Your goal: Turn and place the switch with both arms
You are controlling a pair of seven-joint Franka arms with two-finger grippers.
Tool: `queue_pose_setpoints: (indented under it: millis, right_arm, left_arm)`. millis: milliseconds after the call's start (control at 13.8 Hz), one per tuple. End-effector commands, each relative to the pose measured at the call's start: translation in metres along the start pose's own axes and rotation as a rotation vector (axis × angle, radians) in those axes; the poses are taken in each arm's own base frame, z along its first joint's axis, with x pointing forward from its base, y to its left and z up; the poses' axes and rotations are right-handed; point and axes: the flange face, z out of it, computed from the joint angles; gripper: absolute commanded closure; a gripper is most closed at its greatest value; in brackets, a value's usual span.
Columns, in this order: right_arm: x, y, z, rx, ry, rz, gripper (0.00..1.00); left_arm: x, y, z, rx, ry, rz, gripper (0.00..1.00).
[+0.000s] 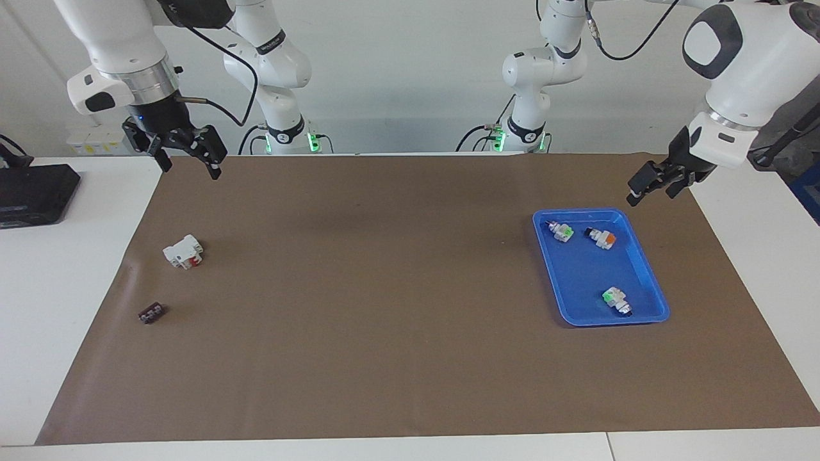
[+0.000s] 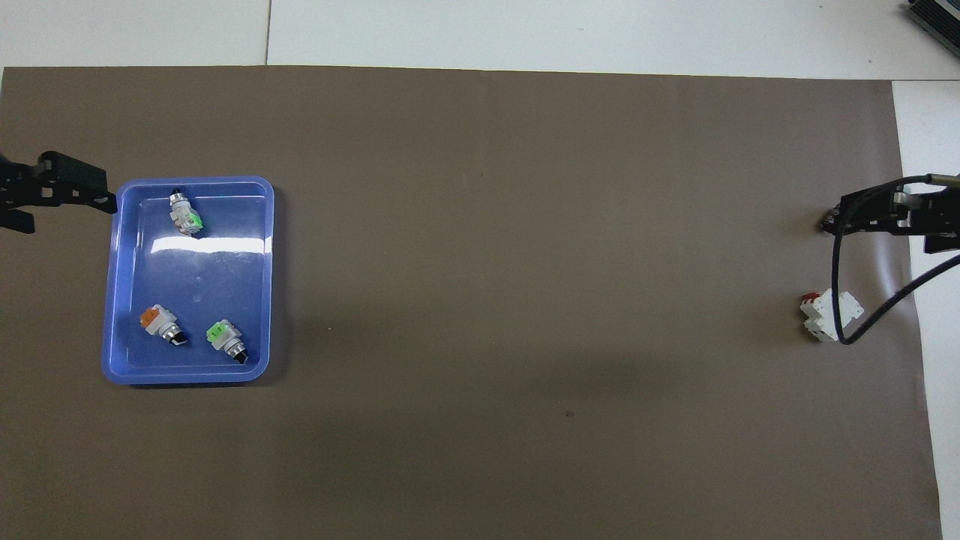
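A green-capped switch (image 1: pixel 616 299) (image 2: pixel 184 216) lies on its side in the blue tray (image 1: pixel 586 269) (image 2: pixel 202 277), at the tray's end farther from the robots. A second green-capped switch (image 1: pixel 562 231) (image 2: pixel 225 337) lies at the tray's nearer end, beside an orange-capped one (image 1: pixel 603 237) (image 2: pixel 159 322). My left gripper (image 1: pixel 650 189) (image 2: pixel 64 204) hangs open and empty above the mat, just outside the tray's corner. My right gripper (image 1: pixel 189 163) (image 2: pixel 889 221) waits open and empty, high over the mat's edge at the right arm's end.
A white block with a red part (image 1: pixel 183 251) (image 2: pixel 825 315) and a small dark part (image 1: pixel 152 313) (image 2: pixel 828 223) lie on the brown mat at the right arm's end. A black box (image 1: pixel 35 192) sits on the white table beside the mat.
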Motion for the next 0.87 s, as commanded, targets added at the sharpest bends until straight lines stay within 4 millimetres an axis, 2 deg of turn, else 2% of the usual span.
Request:
queue_pose_setpoints:
  millis: [0,145,217,362,507,796]
  right_arm:
    - [-0.004,0.012,0.002,-0.004,-0.014,-0.056,0.01]
    - [-0.006,0.012,0.007,-0.002,-0.025,-0.061,0.01]
    - [-0.007,0.013,0.006,-0.002,-0.024,-0.061,0.01]
    - [-0.011,0.009,0.008,0.014,-0.049,-0.06,0.01]
    - [-0.017,0.006,0.011,0.037,-0.097,-0.06,0.01]
    - [-0.015,0.007,0.012,0.039,-0.093,-0.056,0.0]
  left_arm:
    - [-0.014,0.036,-0.006,0.11,-0.043,0.085,0.0]
    - [-0.02,0.045,-0.006,0.109,-0.063,0.103,0.0]
    - [-0.026,0.047,-0.018,0.101,-0.032,0.11,0.0]
    - [-0.025,0.037,-0.021,0.041,-0.021,0.078,0.0]
    - [-0.02,0.017,-0.022,0.0,-0.016,0.04,0.0]
    - [-0.012,0.011,-0.017,-0.03,0.048,0.017,0.0]
